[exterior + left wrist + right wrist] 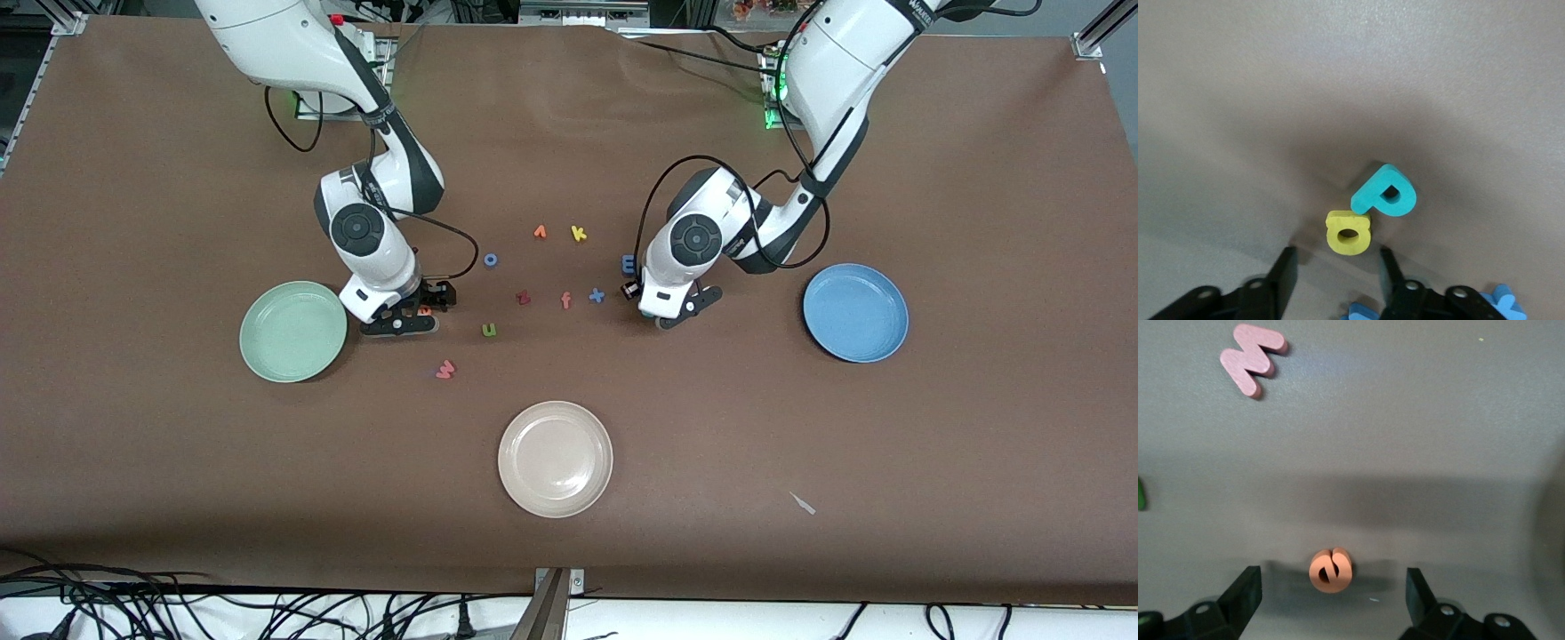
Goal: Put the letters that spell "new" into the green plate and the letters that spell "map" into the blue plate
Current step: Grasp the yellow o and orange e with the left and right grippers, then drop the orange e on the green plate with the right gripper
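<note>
My right gripper (416, 313) is low over the table beside the green plate (293, 331), open, with the orange "e" (1331, 571) lying flat between its fingers (1248, 593), untouched. The pinkish "w" (444, 369) and green "n" (488, 330) lie nearer the front camera. My left gripper (1337, 273) is down toward the blue plate (855, 312), open. The yellow "a" (1348, 233) lies just at its fingertips and touches the teal "p" (1385, 192). The blue "m" (629, 263) lies beside the left hand. In the front view that hand hides "a" and "p".
A cream plate (555, 458) sits nearest the front camera. Between the arms lie a dark red "z" (523, 298), salmon "f" (565, 301), blue "x" (596, 295), blue "o" (490, 260), yellow "k" (579, 234) and an orange letter (540, 232).
</note>
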{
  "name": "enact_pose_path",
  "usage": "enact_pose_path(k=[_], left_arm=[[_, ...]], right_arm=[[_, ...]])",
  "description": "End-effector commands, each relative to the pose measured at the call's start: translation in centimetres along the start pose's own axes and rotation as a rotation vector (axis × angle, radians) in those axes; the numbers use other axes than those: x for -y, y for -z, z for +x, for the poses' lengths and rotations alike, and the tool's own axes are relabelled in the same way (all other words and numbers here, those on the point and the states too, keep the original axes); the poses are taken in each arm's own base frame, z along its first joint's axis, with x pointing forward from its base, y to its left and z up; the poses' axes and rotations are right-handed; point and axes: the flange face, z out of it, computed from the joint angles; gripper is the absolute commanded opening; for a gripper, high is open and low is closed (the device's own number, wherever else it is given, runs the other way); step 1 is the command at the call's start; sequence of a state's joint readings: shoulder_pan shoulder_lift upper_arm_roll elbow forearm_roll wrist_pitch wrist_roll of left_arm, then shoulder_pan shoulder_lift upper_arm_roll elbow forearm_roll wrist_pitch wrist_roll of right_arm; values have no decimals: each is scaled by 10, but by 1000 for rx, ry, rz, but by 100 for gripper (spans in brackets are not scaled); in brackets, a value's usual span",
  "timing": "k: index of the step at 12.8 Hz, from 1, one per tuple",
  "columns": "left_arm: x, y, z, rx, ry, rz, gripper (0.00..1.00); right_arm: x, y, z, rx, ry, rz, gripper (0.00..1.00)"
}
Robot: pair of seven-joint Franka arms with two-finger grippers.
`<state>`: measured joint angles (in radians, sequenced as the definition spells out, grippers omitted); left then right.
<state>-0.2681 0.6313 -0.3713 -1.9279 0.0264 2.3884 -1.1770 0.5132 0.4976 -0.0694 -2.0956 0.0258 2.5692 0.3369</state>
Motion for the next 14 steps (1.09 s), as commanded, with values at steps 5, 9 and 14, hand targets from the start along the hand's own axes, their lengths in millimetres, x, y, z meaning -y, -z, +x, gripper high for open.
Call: enact_pose_path(k=[5,9,14], left_arm=[[6,-10,7,20,-16,14,48],[8,-17,9,27,-28,23,38],[9,-17,9,27,-44,23,19]], right_arm=[[2,-1,6,-5,-27,25,71],[1,-2,6,-4,-27,24,54],[1,-1,6,-5,-27,25,32]])
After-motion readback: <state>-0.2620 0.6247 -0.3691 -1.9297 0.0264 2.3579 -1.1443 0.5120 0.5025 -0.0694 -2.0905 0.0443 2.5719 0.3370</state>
